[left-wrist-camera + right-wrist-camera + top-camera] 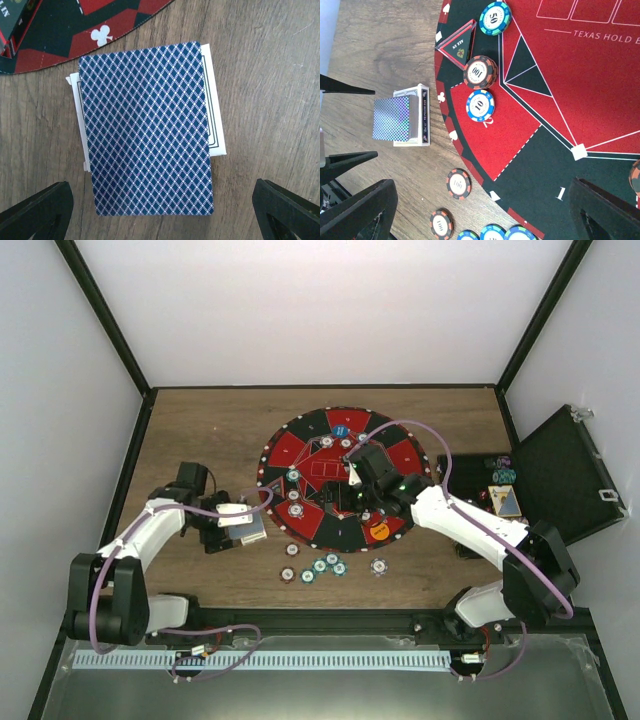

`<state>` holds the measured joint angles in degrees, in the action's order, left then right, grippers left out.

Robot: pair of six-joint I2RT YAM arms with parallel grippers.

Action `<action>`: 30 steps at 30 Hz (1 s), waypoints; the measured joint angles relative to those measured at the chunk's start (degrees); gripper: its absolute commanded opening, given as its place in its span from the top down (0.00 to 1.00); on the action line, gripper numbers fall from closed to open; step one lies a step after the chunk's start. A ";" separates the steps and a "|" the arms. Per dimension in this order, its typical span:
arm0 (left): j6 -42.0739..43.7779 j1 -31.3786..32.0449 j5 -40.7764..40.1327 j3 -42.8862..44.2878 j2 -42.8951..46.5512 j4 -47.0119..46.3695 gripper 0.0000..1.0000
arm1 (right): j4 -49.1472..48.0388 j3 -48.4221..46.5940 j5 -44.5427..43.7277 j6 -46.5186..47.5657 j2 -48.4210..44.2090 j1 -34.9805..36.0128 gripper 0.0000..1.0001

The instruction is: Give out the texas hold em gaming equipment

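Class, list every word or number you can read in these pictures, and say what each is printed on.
"TEXAS HOLD E", cut off by the frame: red mat.
"ALL IN": triangular marker.
"50": green chip.
"100": red-and-black chip.
"10": blue chip.
"2" and "1": mat's outer sections.
Print on the white card pack's side: too small to read.

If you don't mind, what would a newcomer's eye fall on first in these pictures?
The large round red-and-black mat fills the middle of the table, with striped chips scattered on it and just off its near edge. Left of it, the open left gripper is poised over a blue-patterned deck of cards on a white box.
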<state>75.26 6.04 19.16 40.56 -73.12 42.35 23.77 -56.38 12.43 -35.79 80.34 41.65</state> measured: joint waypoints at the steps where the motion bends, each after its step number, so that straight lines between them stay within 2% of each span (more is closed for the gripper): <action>1: -0.02 0.02 -0.15 -0.02 -0.26 -0.17 0.00 | 0.00 0.00 -0.02 0.00 0.00 0.04 0.05; 30: -2.32 0.68 -2.38 -2.01 -7.50 -7.96 0.00 | 0.39 0.33 -0.72 -1.20 -0.96 0.57 0.09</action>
<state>72.95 6.72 16.78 38.54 -80.62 34.39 24.16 -56.05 11.70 -36.99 79.37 42.22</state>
